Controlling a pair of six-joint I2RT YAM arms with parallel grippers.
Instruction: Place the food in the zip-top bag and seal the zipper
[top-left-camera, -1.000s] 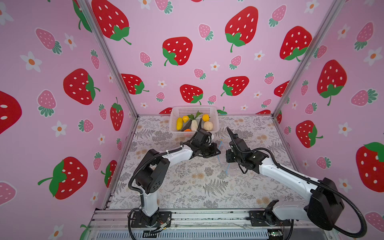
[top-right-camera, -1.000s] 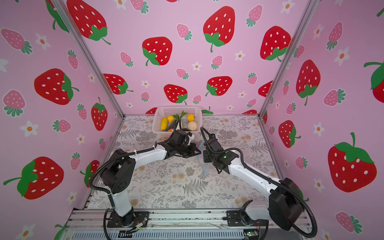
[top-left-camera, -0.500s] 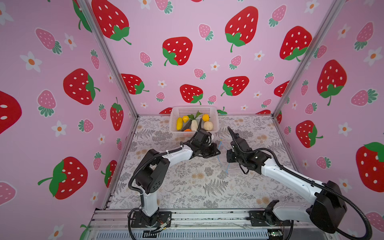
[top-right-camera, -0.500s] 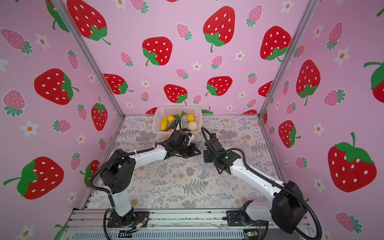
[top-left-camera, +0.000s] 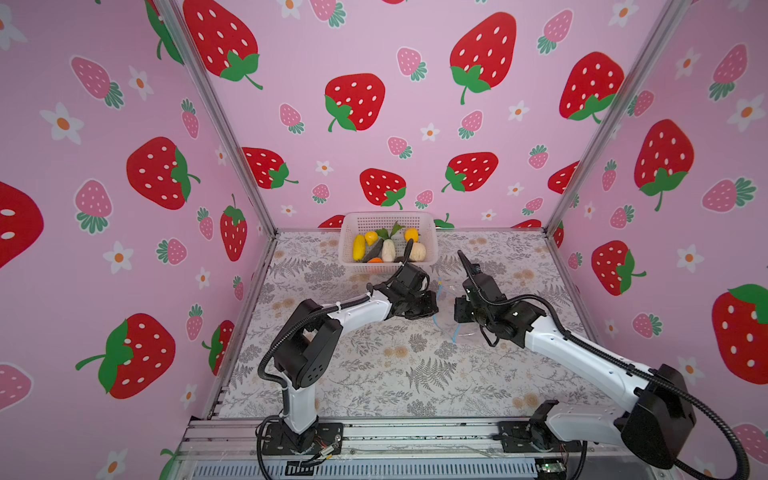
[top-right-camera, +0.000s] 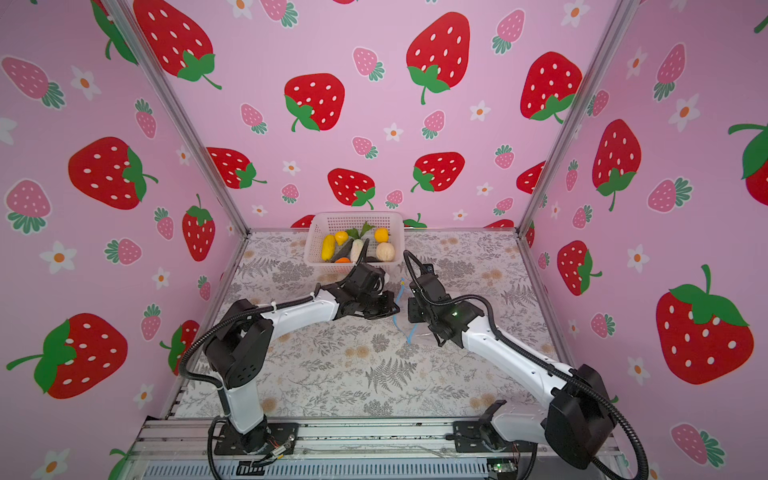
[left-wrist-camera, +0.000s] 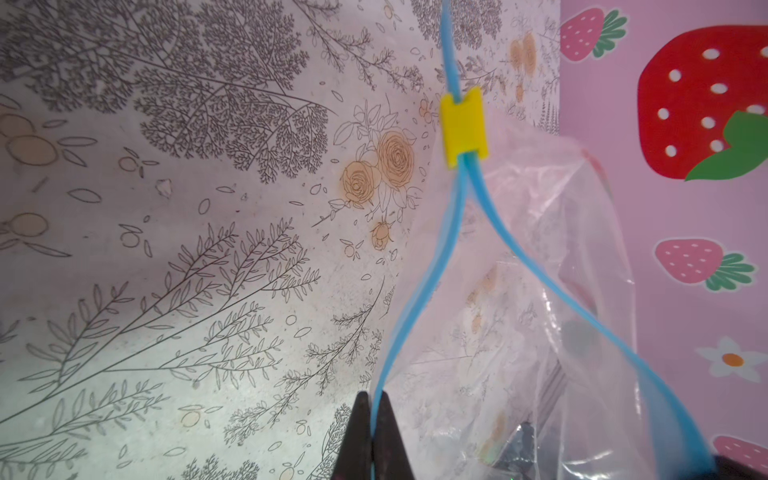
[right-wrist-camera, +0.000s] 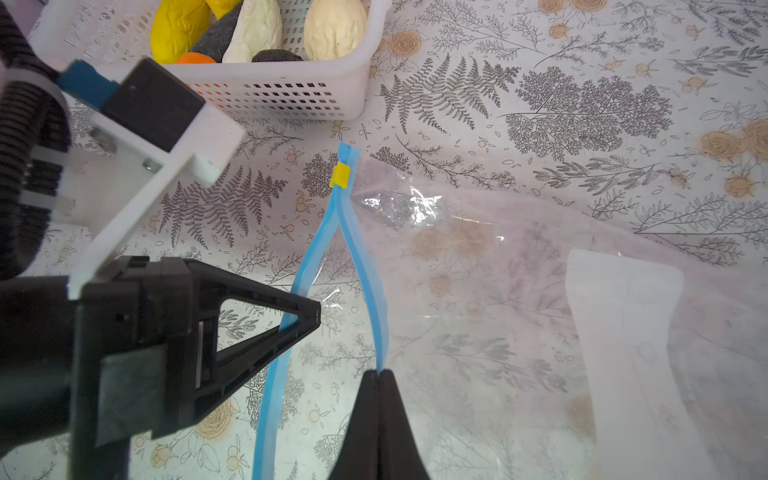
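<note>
The clear zip-top bag (right-wrist-camera: 498, 291) is held up by its mouth over the floral table, its white label (right-wrist-camera: 631, 332) facing up. Its light-blue zipper (right-wrist-camera: 368, 282) is parted into two strands that meet at the yellow slider (right-wrist-camera: 340, 174). My left gripper (left-wrist-camera: 372, 405) is shut on one strand (left-wrist-camera: 455, 208). My right gripper (right-wrist-camera: 379, 374) is shut on the other strand. In both top views the two grippers (top-left-camera: 434, 305) (top-left-camera: 456, 309) face each other over the bag's mouth. The food (top-left-camera: 388, 250) sits in the white basket.
The white mesh basket (top-left-camera: 388, 215) stands against the back wall, just behind the left wrist. Pink strawberry walls close in the table on three sides. A metal rail (top-left-camera: 374, 432) with both arm bases runs along the front edge.
My right gripper has closed onto its zipper strand. The left gripper has kept its hold and both arms have barely shifted.
</note>
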